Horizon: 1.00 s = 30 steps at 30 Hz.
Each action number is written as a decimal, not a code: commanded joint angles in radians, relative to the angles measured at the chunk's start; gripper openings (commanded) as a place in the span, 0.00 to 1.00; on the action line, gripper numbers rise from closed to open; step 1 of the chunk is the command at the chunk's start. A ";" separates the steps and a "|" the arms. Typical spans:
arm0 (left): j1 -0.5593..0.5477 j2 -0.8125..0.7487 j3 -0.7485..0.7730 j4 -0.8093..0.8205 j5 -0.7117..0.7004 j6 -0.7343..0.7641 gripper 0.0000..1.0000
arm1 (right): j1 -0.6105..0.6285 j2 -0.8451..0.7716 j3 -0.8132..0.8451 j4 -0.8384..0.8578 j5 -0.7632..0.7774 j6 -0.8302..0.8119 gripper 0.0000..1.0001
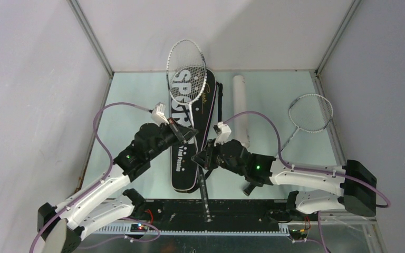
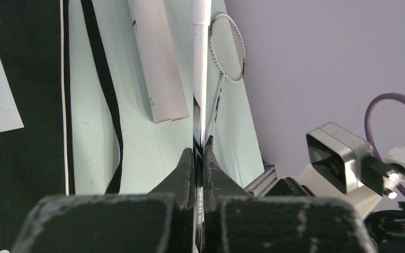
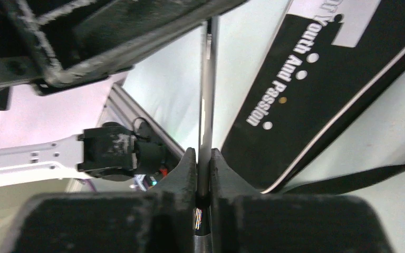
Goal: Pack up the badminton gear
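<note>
- The black bag (image 1: 182, 171) lies flat lengthwise on the table (image 1: 132, 105). It carries big white letters "SPORT", partly covered by racket strings.
- Nearer its narrow end, the right wrist view reads "Youth And Passion" in white, with white and gold dots beside it.
- A thin gold script runs along the bag's right side, too small to read.
- Whether the bag holds anything cannot be told. Its black strap lies loose on the table just right of it.
- The racket (image 1: 185, 71) is held in the air above the bag. Its head reaches past the bag's far end, and its black handle reaches past the near end.
- The left gripper (image 1: 189, 134) is over the bag's middle, its fingers pressed together on the racket's shaft.
- Small lettering on the shaft between those fingers looks like "SPEED".
- The right gripper (image 1: 199, 158) is at the bag's right edge, nearer the handle. Its fingers are clamped on the same shaft.
- The white tube (image 1: 241, 105) lies just right of the bag, parallel to it. Its contents cannot be seen.
- The second racket (image 1: 310, 112) lies well to the right of the bag, beyond the tube.
</note>
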 commanded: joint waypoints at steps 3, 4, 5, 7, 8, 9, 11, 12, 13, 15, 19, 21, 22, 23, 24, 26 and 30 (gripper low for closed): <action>-0.011 -0.026 0.015 0.004 -0.026 0.005 0.14 | 0.007 -0.023 0.016 0.060 0.088 -0.012 0.00; -0.011 -0.027 0.025 -0.007 -0.041 0.017 0.19 | 0.008 -0.033 0.010 0.068 0.092 -0.010 0.00; -0.011 -0.027 0.032 -0.040 -0.051 0.026 0.29 | 0.008 -0.038 -0.001 0.076 0.093 -0.007 0.00; -0.011 -0.028 0.053 -0.090 -0.064 0.075 0.43 | 0.008 -0.057 -0.014 0.079 0.104 -0.005 0.00; -0.011 -0.025 0.065 -0.120 -0.067 0.088 0.45 | 0.007 -0.073 -0.020 0.078 0.116 -0.005 0.00; -0.011 -0.019 0.071 -0.136 -0.068 0.111 0.50 | 0.006 -0.081 -0.023 0.074 0.121 -0.006 0.00; -0.011 -0.003 0.092 -0.187 -0.067 0.141 0.59 | 0.000 -0.107 -0.034 0.063 0.133 -0.003 0.00; -0.010 0.003 0.103 -0.217 -0.061 0.149 0.67 | -0.003 -0.123 -0.045 0.060 0.142 -0.001 0.00; -0.011 0.011 0.105 -0.222 -0.055 0.166 0.72 | -0.009 -0.132 -0.050 0.053 0.146 0.004 0.00; -0.012 0.014 0.098 -0.226 -0.039 0.186 0.82 | -0.024 -0.157 -0.068 0.041 0.154 0.012 0.00; -0.015 0.005 0.066 -0.225 -0.078 0.228 0.84 | -0.070 -0.237 -0.114 -0.001 0.157 0.043 0.00; -0.017 0.012 0.071 -0.259 -0.120 0.265 0.82 | -0.092 -0.285 -0.135 -0.030 0.159 0.057 0.00; -0.016 0.026 0.075 -0.269 -0.130 0.287 0.77 | -0.098 -0.302 -0.143 -0.053 0.161 0.062 0.00; -0.017 0.037 0.095 -0.309 -0.168 0.327 0.75 | -0.106 -0.339 -0.157 -0.064 0.173 0.062 0.00; -0.017 0.064 0.106 -0.330 -0.190 0.353 0.72 | -0.110 -0.359 -0.166 -0.090 0.180 0.064 0.00; -0.016 0.119 0.136 -0.367 -0.238 0.387 0.70 | -0.126 -0.417 -0.188 -0.133 0.204 0.073 0.00; -0.022 0.261 0.194 -0.400 -0.246 0.419 0.66 | -0.143 -0.540 -0.226 -0.211 0.225 0.094 0.00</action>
